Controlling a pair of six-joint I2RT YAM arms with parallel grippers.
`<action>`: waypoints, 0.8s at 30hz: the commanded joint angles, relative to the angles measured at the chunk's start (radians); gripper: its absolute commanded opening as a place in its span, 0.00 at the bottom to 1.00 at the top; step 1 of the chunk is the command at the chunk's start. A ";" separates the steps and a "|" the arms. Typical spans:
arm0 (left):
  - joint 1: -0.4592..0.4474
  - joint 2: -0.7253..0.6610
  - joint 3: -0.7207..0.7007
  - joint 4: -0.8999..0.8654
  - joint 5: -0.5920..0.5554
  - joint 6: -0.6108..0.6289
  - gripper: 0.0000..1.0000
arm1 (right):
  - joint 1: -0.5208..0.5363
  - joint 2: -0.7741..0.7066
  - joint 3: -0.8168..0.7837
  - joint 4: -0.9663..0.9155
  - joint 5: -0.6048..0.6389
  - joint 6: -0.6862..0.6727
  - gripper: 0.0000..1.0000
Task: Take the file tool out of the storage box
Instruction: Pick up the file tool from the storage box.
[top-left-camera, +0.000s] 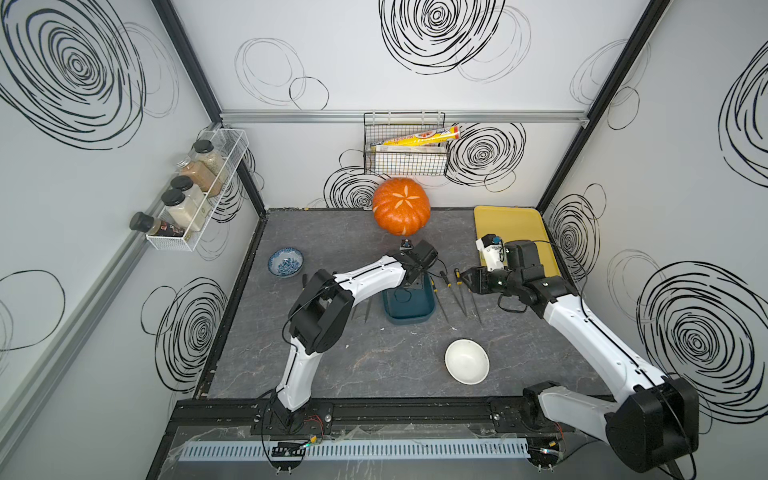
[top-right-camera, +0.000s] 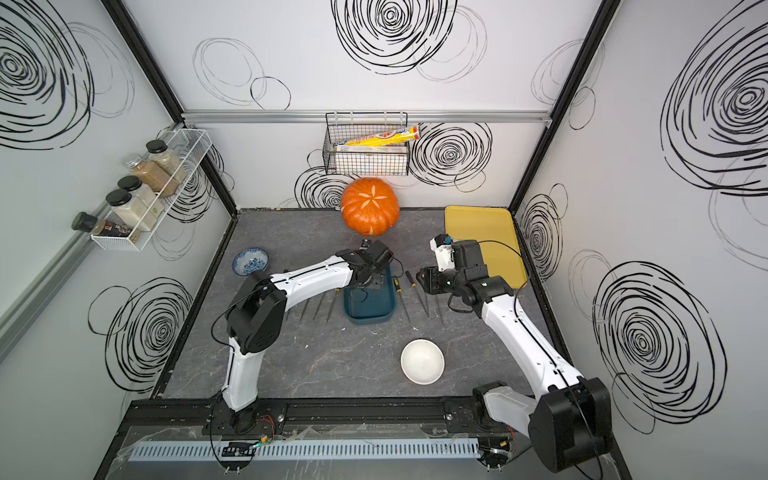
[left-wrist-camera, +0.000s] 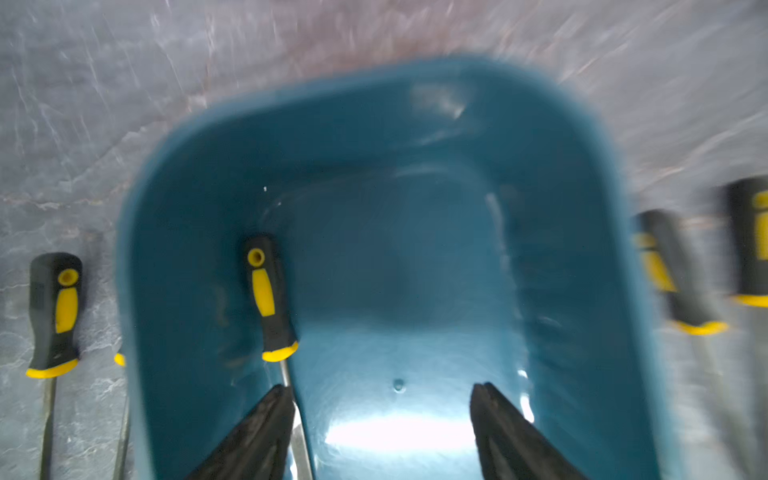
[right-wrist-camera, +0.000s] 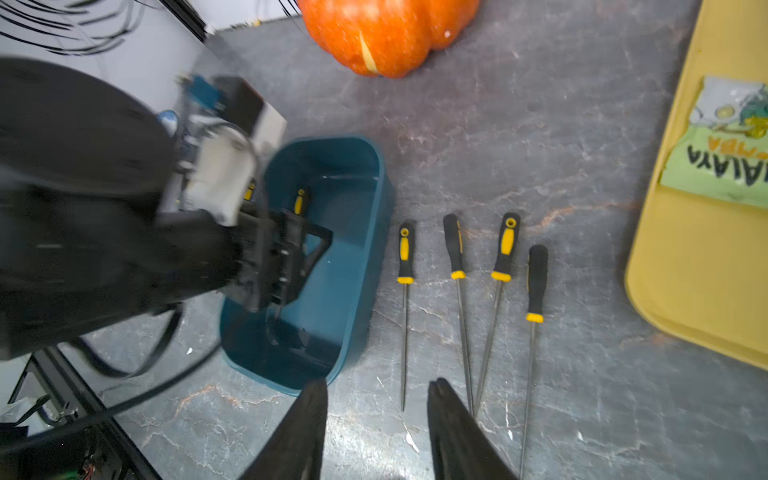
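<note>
top views are both showing the grey table (top-left-camera: 374, 365) bearing a yellow tray (top-left-camera: 515, 224), an orange pumpkin (top-left-camera: 401, 205) and, near its middle, the teal storage box (top-left-camera: 409, 309). the left gripper (left-wrist-camera: 382, 388) is hanging inside the box, jaws standing wide apart, gripping nothing. the right gripper (right-wrist-camera: 378, 382) is hovering near four files (right-wrist-camera: 454, 249) lying beside the box, jaws parted and empty. the file tool (left-wrist-camera: 270, 299) is lying inside the box, its shaft running just beside one left finger (left-wrist-camera: 257, 432).
</note>
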 joint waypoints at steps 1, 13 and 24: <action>-0.005 0.069 0.102 -0.165 -0.076 -0.055 0.76 | 0.002 -0.069 -0.009 0.082 -0.056 0.015 0.45; 0.004 0.190 0.257 -0.281 -0.124 -0.117 0.93 | 0.001 -0.154 -0.051 0.100 -0.166 0.026 0.45; 0.039 0.222 0.233 -0.201 -0.011 -0.061 0.95 | 0.000 -0.169 -0.056 0.109 -0.176 0.026 0.45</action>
